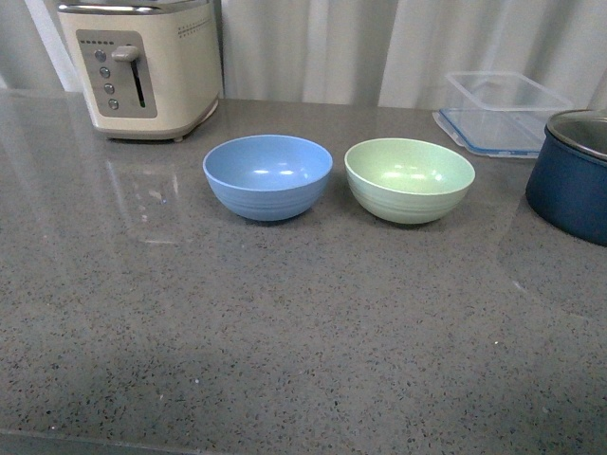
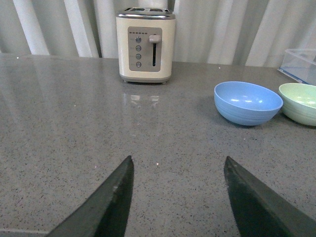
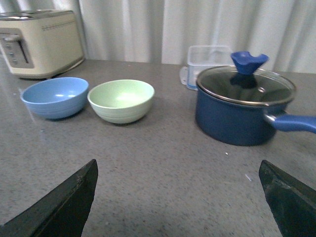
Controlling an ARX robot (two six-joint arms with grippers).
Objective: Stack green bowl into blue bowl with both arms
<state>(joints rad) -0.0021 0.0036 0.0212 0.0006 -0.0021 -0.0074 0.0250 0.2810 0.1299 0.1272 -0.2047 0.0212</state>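
Note:
The blue bowl (image 1: 267, 176) and the green bowl (image 1: 409, 179) stand upright side by side on the grey speckled counter, blue on the left, a small gap between them. Both are empty. Neither arm shows in the front view. The left gripper (image 2: 178, 160) is open and empty, low over bare counter, well short of the blue bowl (image 2: 248, 102) and the green bowl (image 2: 301, 102). The right gripper (image 3: 177, 163) is open wide and empty, with the green bowl (image 3: 121, 100) and blue bowl (image 3: 55, 97) ahead of it.
A cream toaster (image 1: 150, 64) stands at the back left. A clear plastic container (image 1: 503, 112) is at the back right, and a dark navy pot (image 1: 574, 176) with a glass lid stands at the right edge, close to the green bowl. White curtains hang behind.

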